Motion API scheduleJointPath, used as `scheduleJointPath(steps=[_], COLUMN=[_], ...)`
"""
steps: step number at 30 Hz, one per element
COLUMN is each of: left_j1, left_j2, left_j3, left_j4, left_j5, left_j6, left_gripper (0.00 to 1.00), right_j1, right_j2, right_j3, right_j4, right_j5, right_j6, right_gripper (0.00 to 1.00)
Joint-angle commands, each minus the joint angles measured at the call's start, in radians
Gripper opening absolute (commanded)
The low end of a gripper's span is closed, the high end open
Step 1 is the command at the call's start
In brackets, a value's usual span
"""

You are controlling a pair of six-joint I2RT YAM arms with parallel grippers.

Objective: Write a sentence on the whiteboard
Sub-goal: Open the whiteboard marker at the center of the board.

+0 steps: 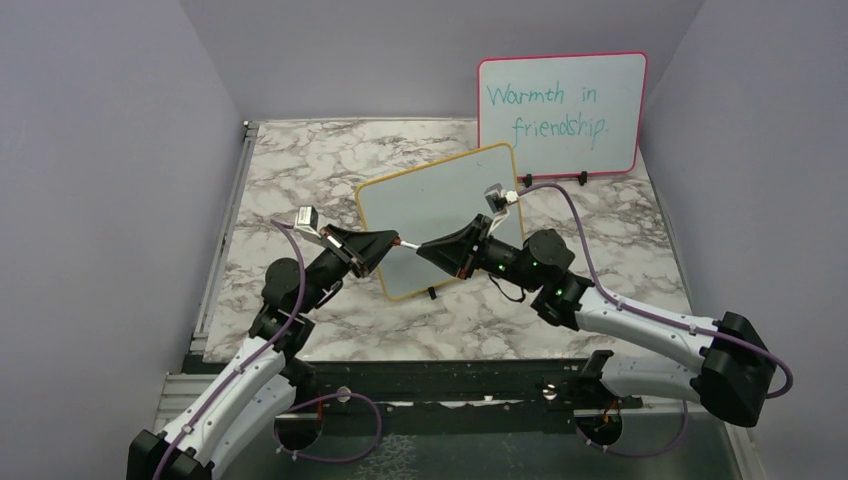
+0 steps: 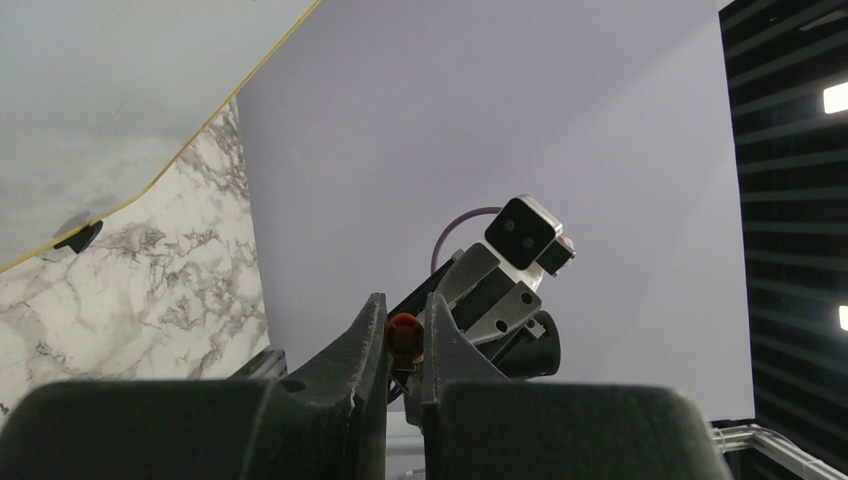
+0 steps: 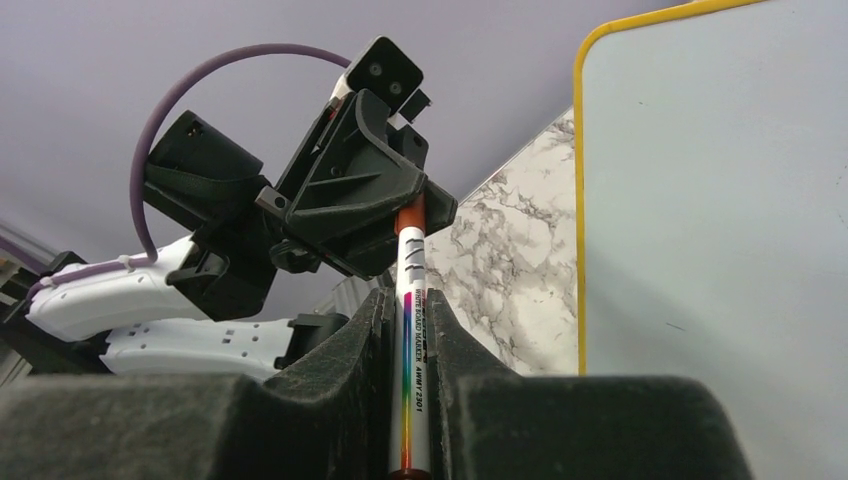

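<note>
- The left gripper (image 1: 392, 240) has its fingers narrow, clamped on the orange cap (image 2: 403, 335) of the marker (image 1: 408, 243).
- The marker spans the gap between both grippers, in front of the whiteboard's lower half.
- The right gripper (image 1: 424, 248) has its fingers narrow, gripping the marker barrel.
- The whiteboard (image 1: 440, 190), yellow-framed, stands tilted at mid-desk (image 1: 300, 170), just behind both grippers.
- The pink-framed board (image 1: 560, 110) stands at the far right and carries teal writing.

The whiteboard (image 1: 440, 215) stands midway on the table (image 1: 300, 170), the other board (image 1: 560, 115) behind it to the right (near the back wall (image 1: 400, 50)). Before the whiteboard a marker (image 1: 407, 243) spans between the left gripper (image 1: 393, 240), on its left, and the right gripper (image 1: 421, 248), on its right.
</note>
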Motion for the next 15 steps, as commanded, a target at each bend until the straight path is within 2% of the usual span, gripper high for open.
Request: scheduleJointPath(steps=[1,7,15], left_j1=[-0.003,-0.003,-0.003], left_j2=[-0.034,-0.078,-0.171], left_j3=[-0.045,-0.079,-0.119], left_j4=[-0.019,-0.017,-0.017], left_j5=[-0.033,-0.098,-0.27], left_j6=[-0.009,-0.026,-0.043], left_gripper=[0.0,0.0,0.0], right_j1=[0.0,0.0,0.0], right_j2=[-0.046,-0.082,-0.156], right_j3=[0.004,-0.023,-0.089], right_j4=[0.085,0.059,0.021], right_j5=[-0.012,-0.02,-0.069], right_j6=[0.012,-0.003,-0.017], right_gripper=[0.0,0.01,0.01])
